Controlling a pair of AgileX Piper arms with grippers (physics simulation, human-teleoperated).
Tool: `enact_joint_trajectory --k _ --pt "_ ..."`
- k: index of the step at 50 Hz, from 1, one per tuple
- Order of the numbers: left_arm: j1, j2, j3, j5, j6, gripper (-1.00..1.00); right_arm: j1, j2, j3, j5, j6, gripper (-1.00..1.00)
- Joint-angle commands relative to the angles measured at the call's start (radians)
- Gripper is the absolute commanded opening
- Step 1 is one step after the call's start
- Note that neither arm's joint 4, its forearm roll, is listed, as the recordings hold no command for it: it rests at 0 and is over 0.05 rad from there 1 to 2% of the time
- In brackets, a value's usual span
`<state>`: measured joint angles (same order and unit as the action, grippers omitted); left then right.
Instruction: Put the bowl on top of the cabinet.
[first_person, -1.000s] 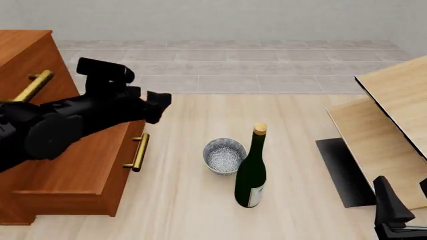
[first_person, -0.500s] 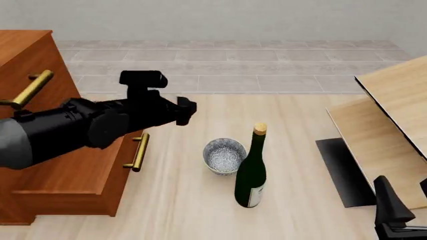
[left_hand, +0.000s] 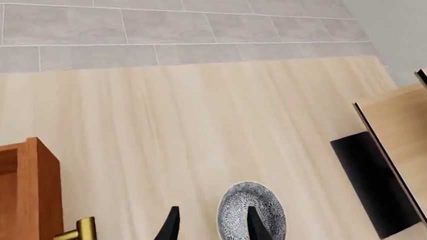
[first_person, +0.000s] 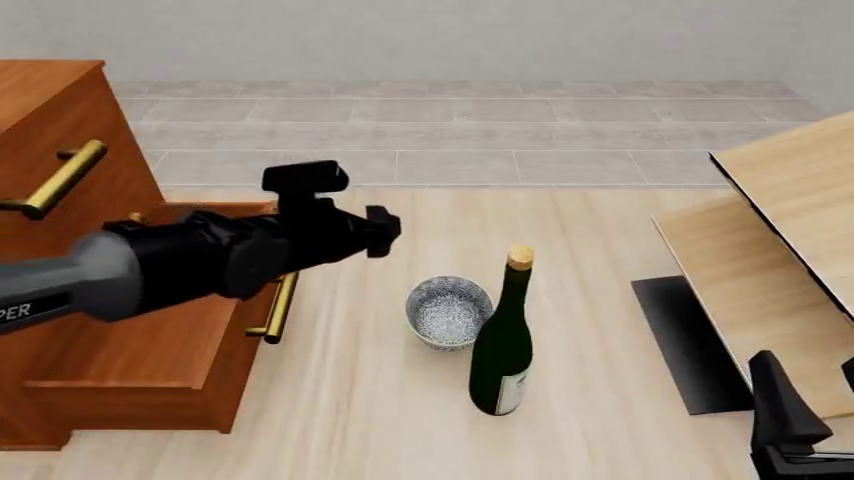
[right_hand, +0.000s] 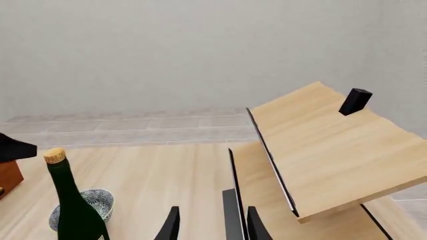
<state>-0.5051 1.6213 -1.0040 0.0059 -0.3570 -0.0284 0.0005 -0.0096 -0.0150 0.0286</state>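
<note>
bowl, small round blue-patterned ceramic (first_person: 449, 311), ungrasped beside reddish-brown wooden cabinet (first_person: 80, 330); left gripper (left_hand: 211, 225) spread above; right gripper (right_hand: 211, 224) parted, idle.

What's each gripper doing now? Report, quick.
Left gripper: open, empty, above the bowl.
Right gripper: open, empty, away from the bowl.

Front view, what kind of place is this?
Probably a simulated home room: a wooden cabinet with brass handles, a patterned bowl beside a green bottle, and grey floor tiles behind.
</note>
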Motion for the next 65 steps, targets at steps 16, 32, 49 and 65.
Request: enact_joint_trajectory --k 16,32,49,65 --pt "-0.023 0.107 0.024 -0.092 -0.089 1.00 0.002 0.000 0.000 0.001 -0.003 1.00" --pt "-0.018 0.183 0.018 -0.139 -0.126 1.00 0.005 0.000 0.002 0.002 0.000 1.00" --pt "-0.015 0.252 0.019 -0.189 -0.141 1.00 0.002 0.000 0.001 0.000 0.004 1.00" --pt "-0.018 0.296 0.018 -0.220 -0.147 1.00 0.001 0.000 0.004 -0.004 0.005 1.00"
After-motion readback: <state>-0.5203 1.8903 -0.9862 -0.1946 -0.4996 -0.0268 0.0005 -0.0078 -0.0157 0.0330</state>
